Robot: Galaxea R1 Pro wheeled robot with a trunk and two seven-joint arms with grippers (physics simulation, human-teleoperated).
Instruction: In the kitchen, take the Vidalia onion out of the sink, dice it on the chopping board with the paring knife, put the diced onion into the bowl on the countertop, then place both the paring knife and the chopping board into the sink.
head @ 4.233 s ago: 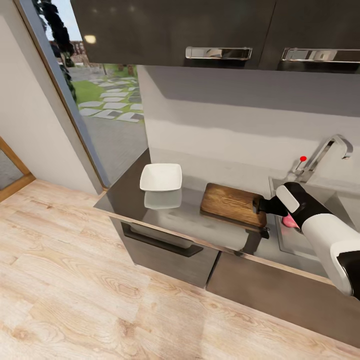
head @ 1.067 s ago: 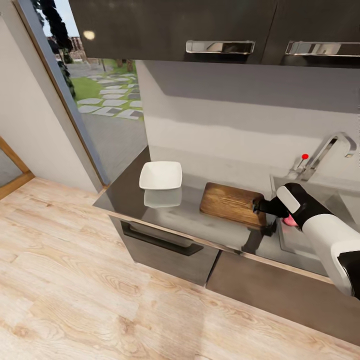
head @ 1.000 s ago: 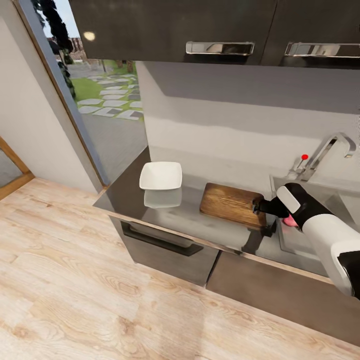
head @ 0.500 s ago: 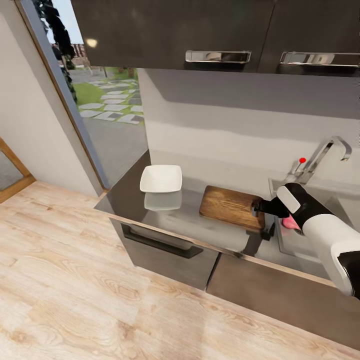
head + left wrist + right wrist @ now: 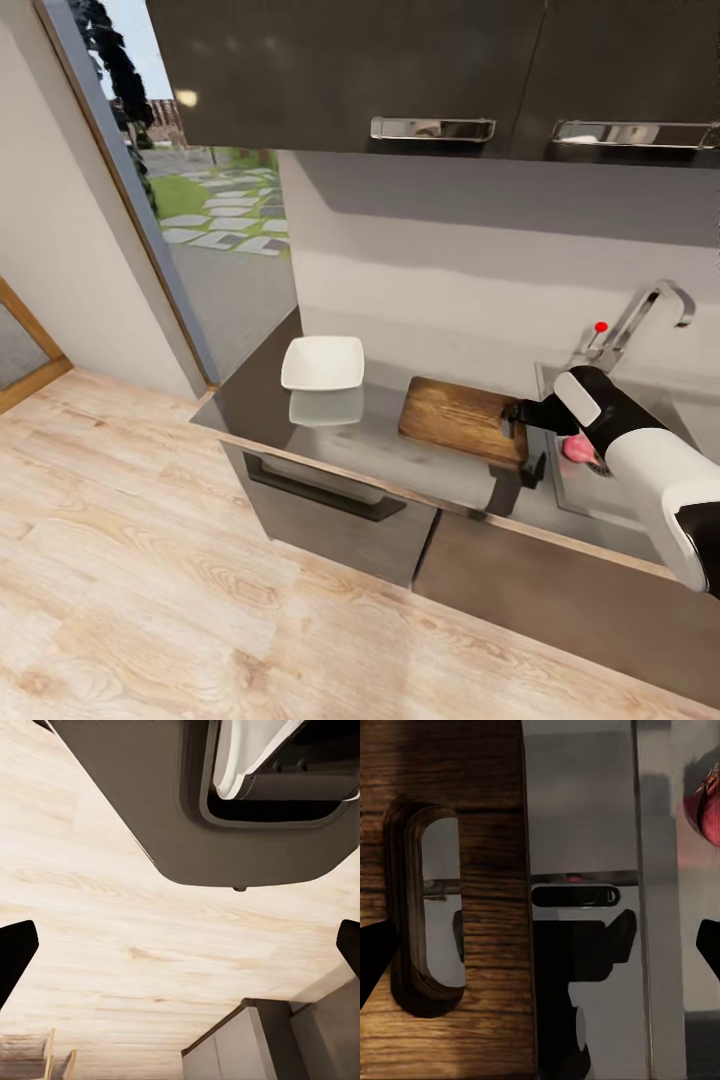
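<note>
The dark wooden chopping board [image 5: 460, 417] lies on the glossy countertop [image 5: 390, 452], left of the sink [image 5: 610, 495]. Its slot hole [image 5: 427, 907] is close under my right gripper [image 5: 514, 412], which hovers open over the board's right end and the steel strip beside it [image 5: 540, 952]. A pinkish Vidalia onion [image 5: 578, 449] sits in the sink basin, just behind my right wrist [image 5: 706, 802]. The white squarish bowl [image 5: 322, 363] stands left of the board. A slim dark reflection of my right wrist's camera shows in the steel beside the board. My left gripper [image 5: 180, 952] hangs open above the wood floor.
A chrome tap [image 5: 645, 310] with a red knob [image 5: 600, 326] rises behind the sink. Black upper cabinets [image 5: 430, 60] hang overhead. A large window [image 5: 200, 210] is at the counter's left end. Light wood floor [image 5: 150, 560] spreads in front.
The head view has shifted slightly, moving the whole scene in the picture. My right gripper stays open at the board's right end; board, bowl and onion keep their places.
</note>
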